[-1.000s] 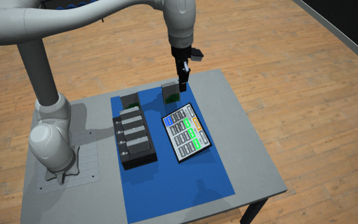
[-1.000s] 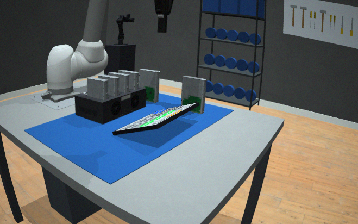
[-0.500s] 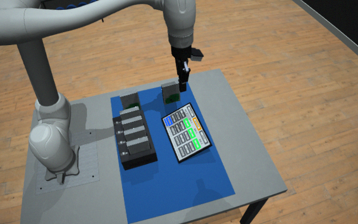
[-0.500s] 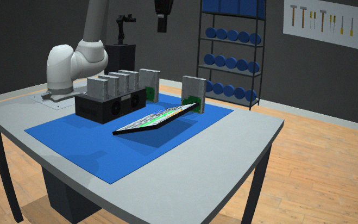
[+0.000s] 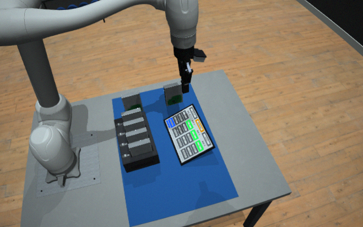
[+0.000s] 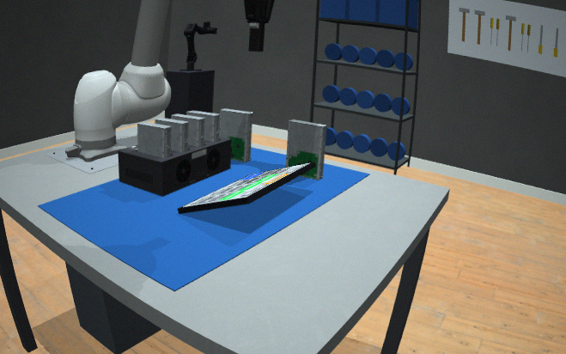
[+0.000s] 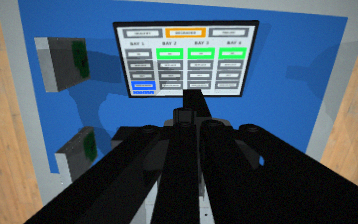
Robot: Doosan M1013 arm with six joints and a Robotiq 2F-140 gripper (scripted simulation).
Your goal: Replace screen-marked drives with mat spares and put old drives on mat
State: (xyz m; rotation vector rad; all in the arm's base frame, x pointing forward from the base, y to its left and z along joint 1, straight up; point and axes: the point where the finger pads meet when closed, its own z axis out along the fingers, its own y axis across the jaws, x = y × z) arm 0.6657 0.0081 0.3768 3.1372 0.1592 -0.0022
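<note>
Top view: the gripper (image 5: 185, 88) (image 6: 256, 41) (image 7: 191, 104) was fully closed, empty, and high above the mat (image 5: 177, 192) (image 6: 179, 264) (image 7: 275, 115). A loose drive (image 5: 172, 91) (image 6: 307, 137) (image 7: 55, 65) stood below it, long axis upright, near the mat's far right corner. Farther out, the dock (image 5: 141, 164) (image 6: 142, 175) (image 7: 125, 134) held four drives along the left edge; the screen (image 5: 189, 135) (image 6: 249, 182) (image 7: 187, 60) appeared to show bay 1 rebuilding, so waiting seemed due.

Arm: white, reaching out from its base high over the worktop, last section pointing down
Wrist: light grey cuff (image 5: 183, 39) above the black hand
Hand: black (image 5: 185, 87) (image 6: 256, 44) (image 7: 194, 95), raised well above the worktop
Fingers: closed together, holding nothing
</note>
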